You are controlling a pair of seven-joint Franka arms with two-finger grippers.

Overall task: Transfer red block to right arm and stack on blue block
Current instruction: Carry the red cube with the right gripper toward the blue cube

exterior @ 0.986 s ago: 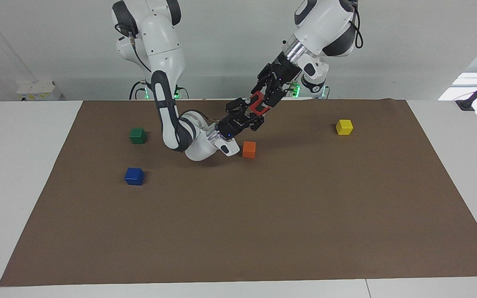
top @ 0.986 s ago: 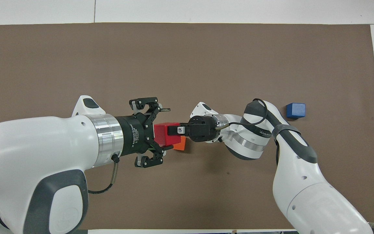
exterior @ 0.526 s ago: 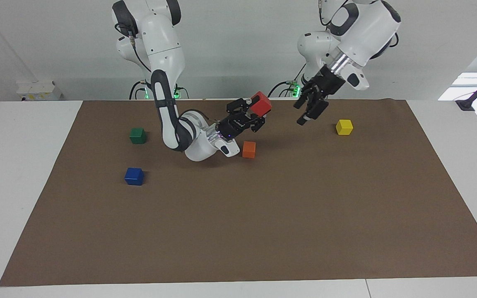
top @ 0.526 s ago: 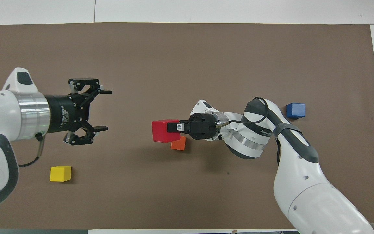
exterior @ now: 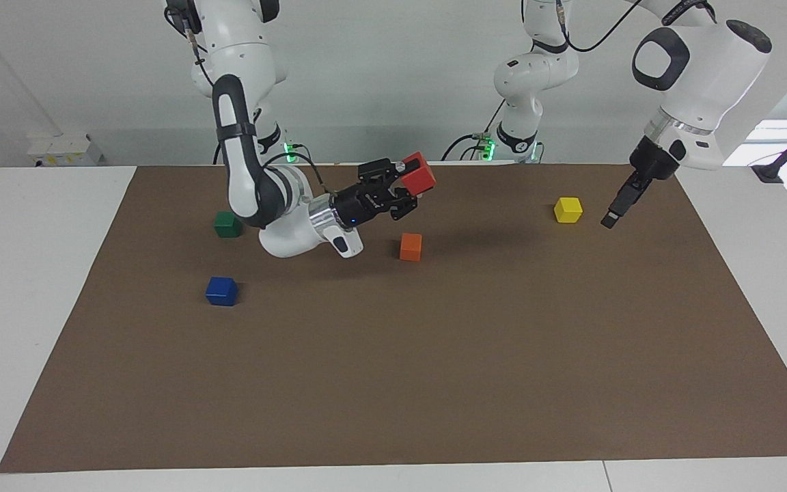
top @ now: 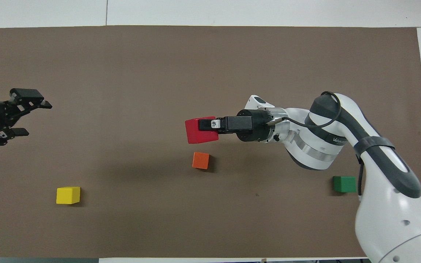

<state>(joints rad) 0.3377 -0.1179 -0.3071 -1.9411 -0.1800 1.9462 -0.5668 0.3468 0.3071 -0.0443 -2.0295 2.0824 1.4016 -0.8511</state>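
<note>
A: Can't find the small dark blue cube [exterior: 221, 290] from overhead, it's tucked under the white right arm [top: 345, 120], well back from its black gripper [top: 210, 126].

B: Yep. And the left arm's black gripper [top: 31, 118] is chopped off at the overhead picture's edge.
</note>
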